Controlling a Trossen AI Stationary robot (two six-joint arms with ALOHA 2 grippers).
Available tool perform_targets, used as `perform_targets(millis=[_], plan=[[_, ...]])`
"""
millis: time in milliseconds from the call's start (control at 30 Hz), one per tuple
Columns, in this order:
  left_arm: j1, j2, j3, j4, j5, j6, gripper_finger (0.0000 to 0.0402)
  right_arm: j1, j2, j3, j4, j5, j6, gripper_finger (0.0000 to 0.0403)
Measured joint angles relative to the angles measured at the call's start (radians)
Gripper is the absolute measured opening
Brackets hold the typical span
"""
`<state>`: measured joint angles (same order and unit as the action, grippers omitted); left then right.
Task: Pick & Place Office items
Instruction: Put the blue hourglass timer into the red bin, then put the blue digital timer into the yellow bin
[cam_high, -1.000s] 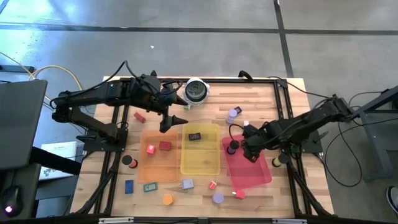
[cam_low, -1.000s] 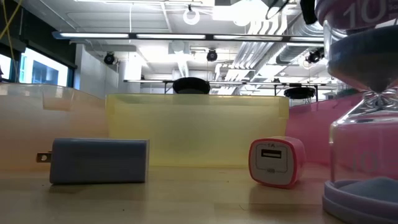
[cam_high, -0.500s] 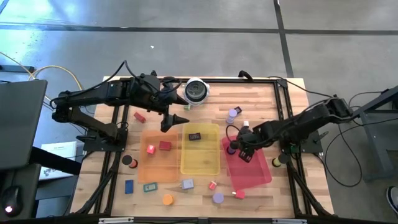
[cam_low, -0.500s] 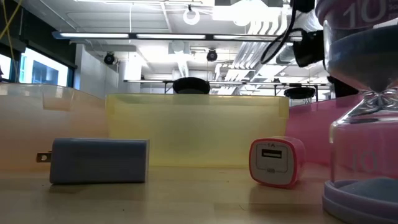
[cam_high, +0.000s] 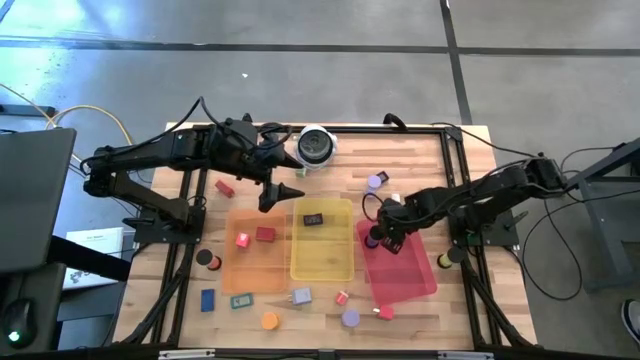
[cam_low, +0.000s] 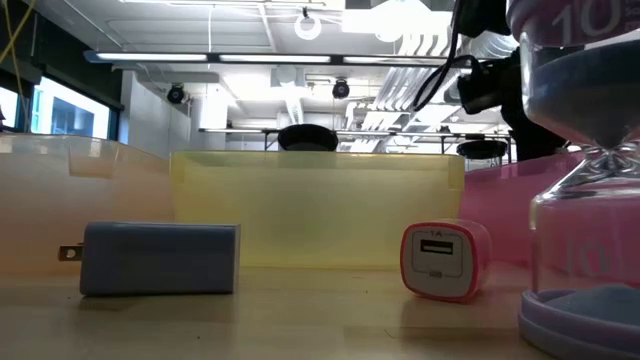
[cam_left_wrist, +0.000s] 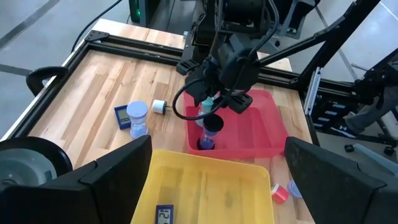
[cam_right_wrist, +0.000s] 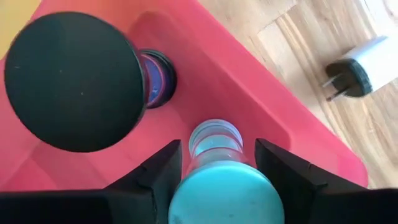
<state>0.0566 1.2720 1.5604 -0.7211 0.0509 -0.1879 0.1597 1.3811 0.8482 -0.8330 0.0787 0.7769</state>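
**Teal sand timer in my right jaws, hanging over the red tray**

So my right gripper (cam_high: 385, 228) is over the corner of the red tray (cam_high: 412, 275) nearest the yellow tray (cam_high: 322, 255), clenched on a teal-capped sand timer (cam_right_wrist: 216, 180). In my right wrist view the teal cap sits right between my two fingers (cam_right_wrist: 155, 177), with the clear glass body poking out past them toward the tray floor. Whether it's touching the floor I can't tell.

Just beside it, inside the same tray corner, a black-capped sand timer (cam_right_wrist: 73, 81) with purple sand stands upright, close to the teal one but not touching. The left wrist view shows the pair too, black one (cam_left_wrist: 211, 132) below my held one (cam_left_wrist: 206, 107).

My left gripper (cam_high: 281, 193) hangs with its jaws spread wide and nothing in them, above the table near the back edge of the yellow tray.

Out on the wood past the red tray there's a white charger plug (cam_right_wrist: 359, 65) and a purple sand timer (cam_left_wrist: 138, 118).
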Motion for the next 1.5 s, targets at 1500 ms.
perform_targets(millis=[1500], plan=[[-0.127, 0.096, 0.000, 0.050, 0.002, -0.186, 0.0358, 0.105, -0.490, 0.046, 0.073, 0.045, -0.040, 0.0238]])
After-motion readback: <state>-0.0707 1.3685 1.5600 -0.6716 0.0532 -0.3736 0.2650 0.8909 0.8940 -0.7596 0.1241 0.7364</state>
